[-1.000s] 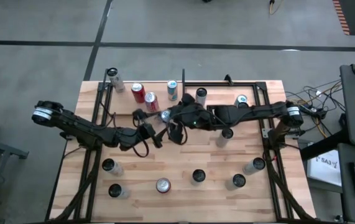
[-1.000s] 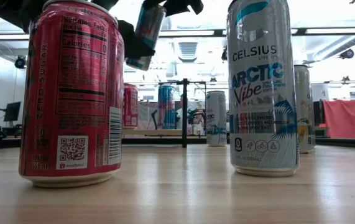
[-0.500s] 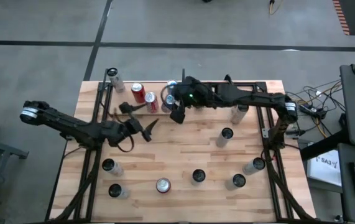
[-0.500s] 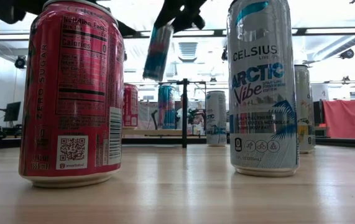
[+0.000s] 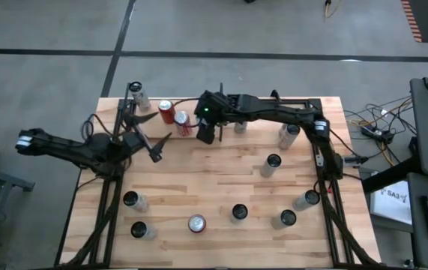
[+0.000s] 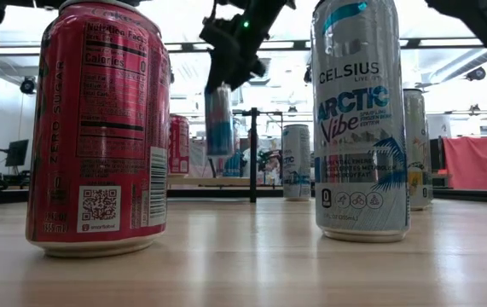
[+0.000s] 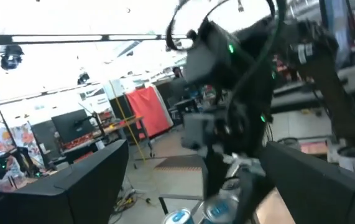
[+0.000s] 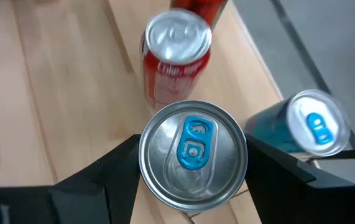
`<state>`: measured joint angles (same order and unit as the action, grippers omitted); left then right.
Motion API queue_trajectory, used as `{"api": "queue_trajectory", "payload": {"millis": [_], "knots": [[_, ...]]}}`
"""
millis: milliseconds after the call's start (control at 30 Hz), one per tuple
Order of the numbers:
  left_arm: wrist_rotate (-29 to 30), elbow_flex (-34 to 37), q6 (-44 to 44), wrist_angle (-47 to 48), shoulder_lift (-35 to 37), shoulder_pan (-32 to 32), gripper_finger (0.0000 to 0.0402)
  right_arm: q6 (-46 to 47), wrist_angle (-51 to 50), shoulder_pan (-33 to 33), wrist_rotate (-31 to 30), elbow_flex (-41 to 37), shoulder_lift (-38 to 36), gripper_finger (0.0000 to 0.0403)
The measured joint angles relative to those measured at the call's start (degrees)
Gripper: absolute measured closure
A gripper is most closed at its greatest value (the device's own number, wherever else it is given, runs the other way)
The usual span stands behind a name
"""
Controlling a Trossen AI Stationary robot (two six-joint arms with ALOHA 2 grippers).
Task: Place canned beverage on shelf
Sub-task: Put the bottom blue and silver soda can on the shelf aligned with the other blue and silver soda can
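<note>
My right gripper (image 5: pixel 206 126) is shut on a silver can with a blue tab (image 8: pixel 193 152). The can hangs upright above the pale plywood shelf (image 6: pixel 200 181) at the table's far left and also shows in the low view (image 6: pixel 218 119). A red can (image 8: pixel 177 56) and a teal can (image 8: pixel 314 124) stand on their bases on the shelf just beyond it. My left gripper (image 5: pixel 152 141) is open and empty, above the table to the left of the held can. My right gripper pinches the can's side wall just under its top rim (image 8: pixel 141 163) between its two fingers (image 8: pixel 112 171), one on each side. The fingers come from above, pointing down. The can hangs upright below them, its base clear of the shelf.
Several cans stand on the near half of the table, such as a silver one (image 5: pixel 196 223) and dark ones (image 5: pixel 238 212), (image 5: pixel 272 161). A red can (image 6: pixel 98 128) and a Celsius can (image 6: pixel 361 119) stand close to the low camera. A black rod (image 6: pixel 252 153) stands at the shelf.
My right gripper has carried the can from the table's middle toward the far edge, over the shelf, and come down. The can has turned from tilted to upright. My left gripper has drawn back toward the table's left edge.
</note>
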<state>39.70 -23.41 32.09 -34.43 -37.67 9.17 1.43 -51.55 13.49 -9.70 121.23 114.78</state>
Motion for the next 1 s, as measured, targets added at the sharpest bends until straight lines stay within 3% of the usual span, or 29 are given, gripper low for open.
{"api": "queue_trajectory", "payload": {"millis": [300,1000], "knots": [[6.7,0.3,-0.6,2.6,3.9,-0.1,0.0041,0.5,-3.4,1.8,1.0,3.0,3.9,0.0172],[9.0,0.3,0.4,3.8,4.0,0.0,0.0041,2.5,2.7,2.8,0.7,-0.3,4.4,0.0166]]}}
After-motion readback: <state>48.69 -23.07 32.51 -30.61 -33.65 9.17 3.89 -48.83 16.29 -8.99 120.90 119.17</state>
